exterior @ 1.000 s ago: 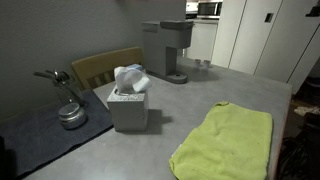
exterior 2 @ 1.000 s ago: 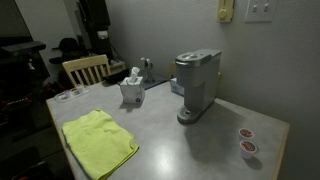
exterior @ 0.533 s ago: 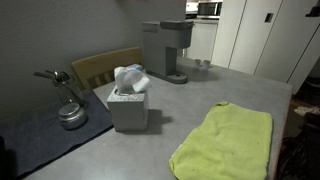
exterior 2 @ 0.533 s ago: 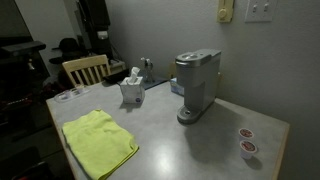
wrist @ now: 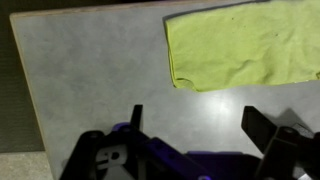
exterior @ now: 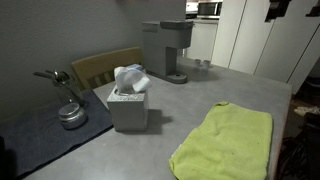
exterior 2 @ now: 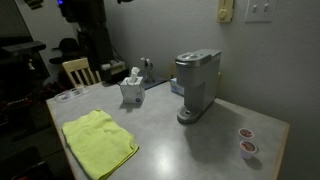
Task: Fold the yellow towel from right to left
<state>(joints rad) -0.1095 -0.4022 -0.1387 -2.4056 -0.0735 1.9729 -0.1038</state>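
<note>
1. The yellow towel (wrist: 240, 45) is seen in the wrist view lying spread out on the grey table (wrist: 90, 70), toward the far right of that picture. Its left edge is slightly rumpled.
2. The gripper (wrist: 195, 113) is shown at the near edge of the wrist view with its two dark fingers (wrist: 136, 118) spread wide apart. Nothing is held between them, and only bare table is seen in the gap.
3. The towel is not touched by the gripper; it lies well apart from the fingertips, farther away and to the right.
4. In both exterior views the towel (exterior: 225, 142) (exterior 2: 98, 142) is found flat on the table, close to the near edge, with one corner lightly bunched.
5. A tissue box (exterior: 128, 105) (exterior 2: 132, 90) with a white tissue sticking out is placed near the middle of the table, apart from the towel.
6. A grey coffee machine (exterior: 168, 50) (exterior 2: 197, 85) is stood upright farther back on the table.
7. A wooden chair (exterior: 105, 68) (exterior 2: 82, 68) is set against the far side of the table, beside the tissue box.
8. In an exterior view, two small round pods (exterior 2: 246, 140) are seen near the right corner of the table, just beside each other.
</note>
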